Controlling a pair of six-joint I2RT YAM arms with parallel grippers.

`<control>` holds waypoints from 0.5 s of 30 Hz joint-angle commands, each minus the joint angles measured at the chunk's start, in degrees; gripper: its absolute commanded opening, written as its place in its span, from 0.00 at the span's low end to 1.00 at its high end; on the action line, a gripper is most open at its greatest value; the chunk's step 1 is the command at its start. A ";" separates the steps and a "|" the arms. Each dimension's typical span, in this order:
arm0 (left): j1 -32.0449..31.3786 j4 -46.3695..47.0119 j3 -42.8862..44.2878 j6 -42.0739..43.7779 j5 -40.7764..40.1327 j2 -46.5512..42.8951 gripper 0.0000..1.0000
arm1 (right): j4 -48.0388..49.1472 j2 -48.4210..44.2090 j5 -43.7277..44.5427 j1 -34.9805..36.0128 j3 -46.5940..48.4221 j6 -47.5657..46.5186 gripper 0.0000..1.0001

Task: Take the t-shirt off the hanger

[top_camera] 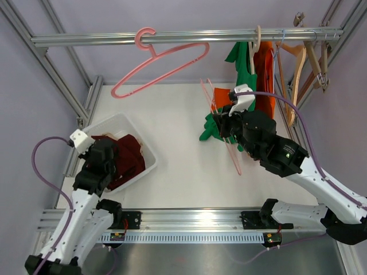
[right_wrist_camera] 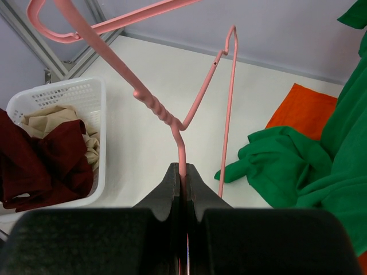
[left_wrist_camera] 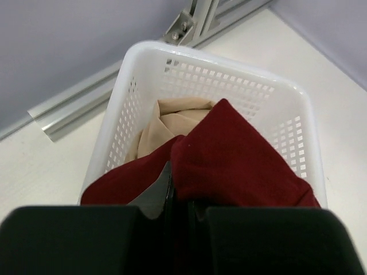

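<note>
Right under my left wrist lens, the left gripper (left_wrist_camera: 172,200) has its jaws drawn to a narrow slit. A fold of the dark red t-shirt (left_wrist_camera: 241,160) runs straight into that slit, so I read it as pinched. The shirt lies heaped in the white basket (left_wrist_camera: 206,54), filling the near half, with a beige garment (left_wrist_camera: 172,114) beneath it toward twelve o'clock. I hold it low over the basket because that is where a freed shirt should land.

From overhead, the basket sits at about eight o'clock on the table (top_camera: 178,160), well apart from the pink hanger (right_wrist_camera: 155,109) out at two o'clock. The right gripper (right_wrist_camera: 182,171) is clamped on that hanger's wire just below the twisted neck, jaws pressed together around it, so the frame juts out ahead of the fingers. I see no cloth on the wire in the right wrist view. I judge the shirt to be off the hanger, with only the letting go and the parking of the frame left.

A green t-shirt (right_wrist_camera: 281,166) lies crumpled at three o'clock of the hanger, just beside the lower wire. An orange cloth (right_wrist_camera: 298,109) lies beyond it at one o'clock. Both look like other garments waiting near the rail (top_camera: 189,37), where a second pink hanger (right_wrist_camera: 114,25) hangs bare. If I swing the wire right, it could snag the green cloth
</note>
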 commanded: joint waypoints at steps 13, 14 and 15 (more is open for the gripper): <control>25.16 8.50 3.62 -0.23 33.74 12.10 0.98 | 2.51 7.53 -5.15 -11.56 7.54 -0.51 0.00; 25.07 8.50 4.49 0.04 34.09 10.71 0.99 | 2.33 8.41 -5.32 -12.61 8.51 -0.69 0.00; 25.07 8.32 5.20 1.00 34.70 9.82 0.99 | 1.72 10.15 -5.06 -13.06 9.74 -1.21 0.00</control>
